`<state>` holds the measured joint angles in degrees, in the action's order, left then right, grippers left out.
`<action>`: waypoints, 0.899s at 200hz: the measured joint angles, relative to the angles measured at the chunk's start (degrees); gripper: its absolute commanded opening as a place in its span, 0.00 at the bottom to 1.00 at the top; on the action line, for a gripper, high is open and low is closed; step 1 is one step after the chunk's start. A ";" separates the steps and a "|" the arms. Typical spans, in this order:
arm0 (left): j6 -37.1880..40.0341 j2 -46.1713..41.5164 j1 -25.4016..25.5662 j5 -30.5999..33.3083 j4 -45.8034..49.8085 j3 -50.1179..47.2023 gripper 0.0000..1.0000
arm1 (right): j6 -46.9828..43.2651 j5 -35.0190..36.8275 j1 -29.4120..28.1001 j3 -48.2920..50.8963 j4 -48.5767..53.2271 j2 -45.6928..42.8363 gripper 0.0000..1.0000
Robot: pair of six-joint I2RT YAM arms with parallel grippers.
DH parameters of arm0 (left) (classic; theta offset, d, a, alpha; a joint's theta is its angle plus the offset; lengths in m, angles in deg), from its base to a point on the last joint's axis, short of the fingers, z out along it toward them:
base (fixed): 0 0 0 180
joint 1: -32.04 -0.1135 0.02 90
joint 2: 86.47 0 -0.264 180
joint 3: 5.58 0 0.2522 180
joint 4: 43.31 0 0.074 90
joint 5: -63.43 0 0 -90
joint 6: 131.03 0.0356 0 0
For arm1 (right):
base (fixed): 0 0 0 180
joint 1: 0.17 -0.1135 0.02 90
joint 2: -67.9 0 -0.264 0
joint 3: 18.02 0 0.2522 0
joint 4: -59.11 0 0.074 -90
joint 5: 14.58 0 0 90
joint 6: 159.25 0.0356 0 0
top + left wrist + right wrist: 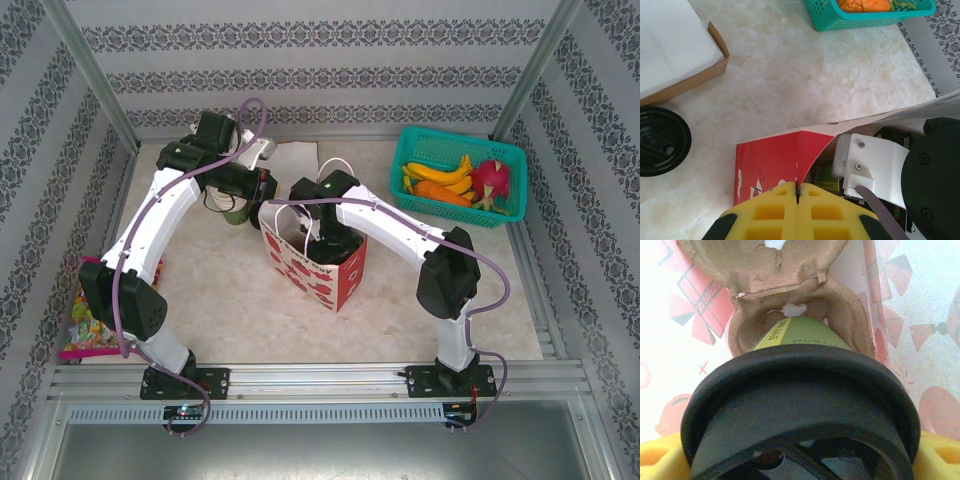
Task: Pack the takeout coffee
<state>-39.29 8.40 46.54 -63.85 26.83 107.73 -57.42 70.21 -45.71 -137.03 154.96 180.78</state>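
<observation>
Insertion step in hand: right gripper (800,460) clamped on takeout coffee (800,385), cup base at mouth of carrier well (740,330) inside paper bag (335,275). Left gripper (797,212) closed, apparently pinching bag rim. Next move: lower straight, seat base, then release.

left arm (150,225) bent, reaching forward, jaws shut | right arm (390,225) bent inward, jaws gripping takeout coffee (800,400)

Robot lab test cell: marble-look table (230,290) boxed in by aluminium frame posts (90,75) and patterned wallpaper panels (300,50). Two robot arms (160,215) are bolted to a metal rail (320,380). Staged props include a teal fruit basket (465,138).
</observation>
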 measured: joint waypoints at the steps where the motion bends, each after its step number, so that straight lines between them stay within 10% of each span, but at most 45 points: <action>1: 0.00 0.00 0.00 0.00 0.00 0.00 0.00 | 0.00 0.02 0.00 0.00 0.00 0.00 0.47; 180: 1.03 -0.74 0.00 0.02 -0.02 -0.37 0.00 | 0.02 0.24 0.00 4.13 -5.66 -1.27 0.46</action>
<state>-38.26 7.65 46.54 -63.83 26.81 107.36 -57.40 70.45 -45.71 -132.90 149.30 179.52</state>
